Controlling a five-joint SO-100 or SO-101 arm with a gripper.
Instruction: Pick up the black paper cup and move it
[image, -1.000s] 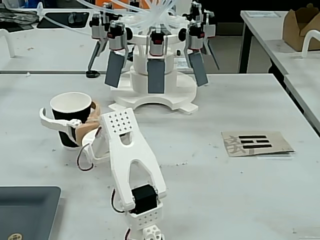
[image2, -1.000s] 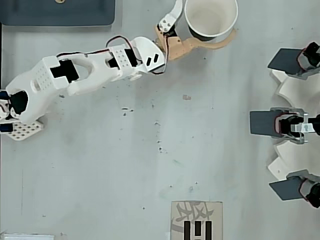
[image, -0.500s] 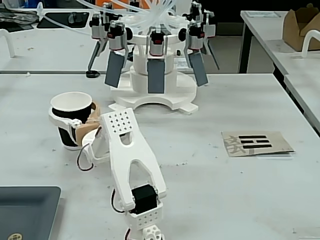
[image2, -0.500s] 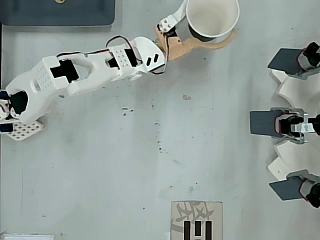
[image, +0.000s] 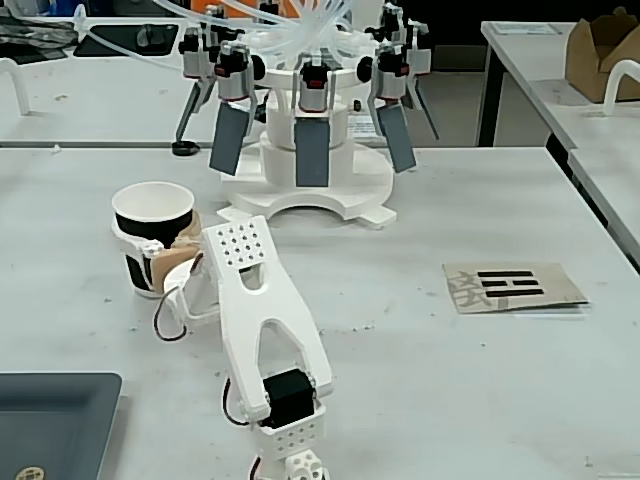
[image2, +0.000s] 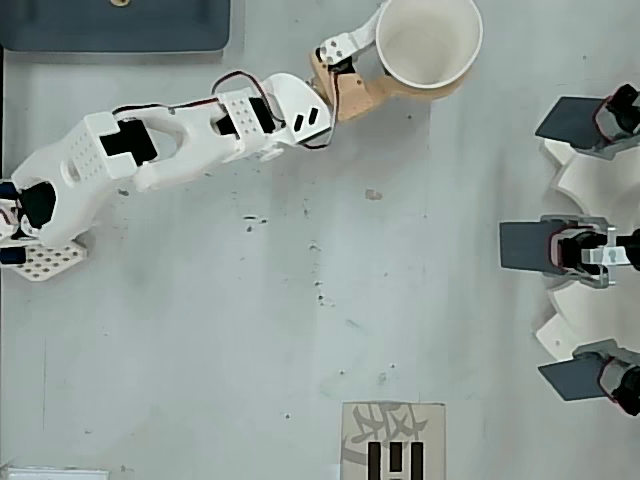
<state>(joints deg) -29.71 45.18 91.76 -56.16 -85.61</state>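
Claw: my gripper (image: 135, 250) (image2: 420, 60) is clamped on the black paper cup (image: 150, 236) (image2: 428, 42); white finger wraps its near wall, tan finger presses the opposite side.
Cup: upright, mouth open, white inside visible in the overhead view.
Cup position: at 12 o'clock in the overhead view, toward 1; at 9 o'clock in the fixed view.
Contact with table (image: 430, 330): cannot tell whether the base rests on it.
Printed card (image: 512, 286): at 3 o'clock in the fixed view, well apart.
Dark tray (image: 50, 420): 7 o'clock corner.
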